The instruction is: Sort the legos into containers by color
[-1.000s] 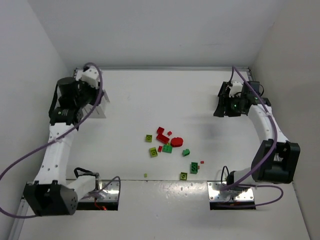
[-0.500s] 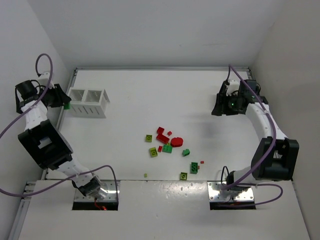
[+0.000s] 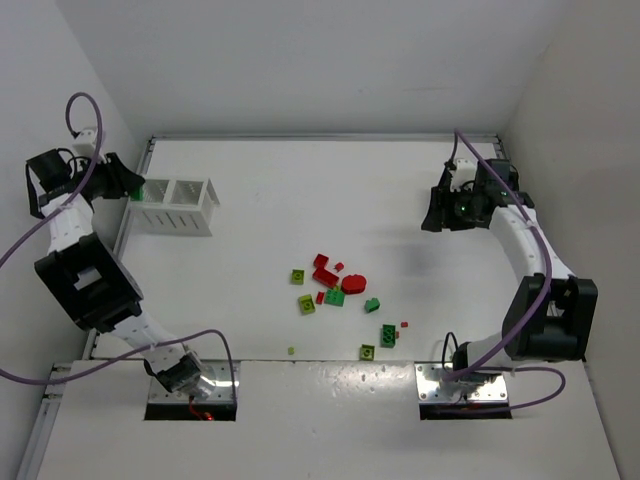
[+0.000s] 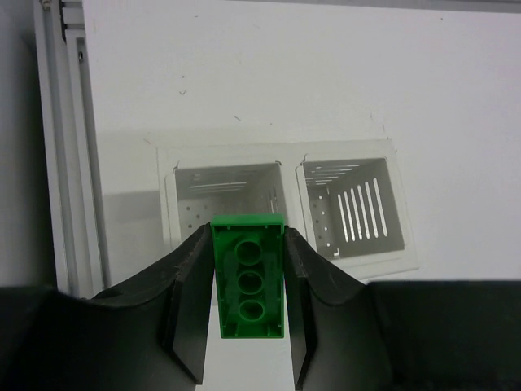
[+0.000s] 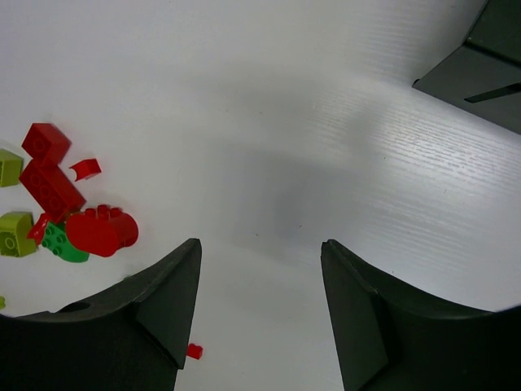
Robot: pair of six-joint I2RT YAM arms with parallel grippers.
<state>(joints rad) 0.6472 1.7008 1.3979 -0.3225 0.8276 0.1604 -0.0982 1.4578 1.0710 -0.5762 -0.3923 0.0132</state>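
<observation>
- Top external view: within the last second the left arm [image 3: 70, 225] swings from over the white bin [image 3: 180, 215] out past the worktop's [image 3: 300, 180] left edge. Its wrist now sits just beside the bin's left end.
- Left wrist view: left jaws narrow, clamped on a green brick [image 4: 248, 277] above the bin's left compartment. Both compartments look empty.
- Right jaws wide, holding nothing, barely shifted at far right.
- Loose legos [image 3: 340, 285] unchanged mid-worktop.
- Judgement: first green drop is lined up; sorting has barely begun.

White arms [image 3: 530, 245], black joints [image 3: 550, 320], purple cables [image 3: 70, 105]
</observation>
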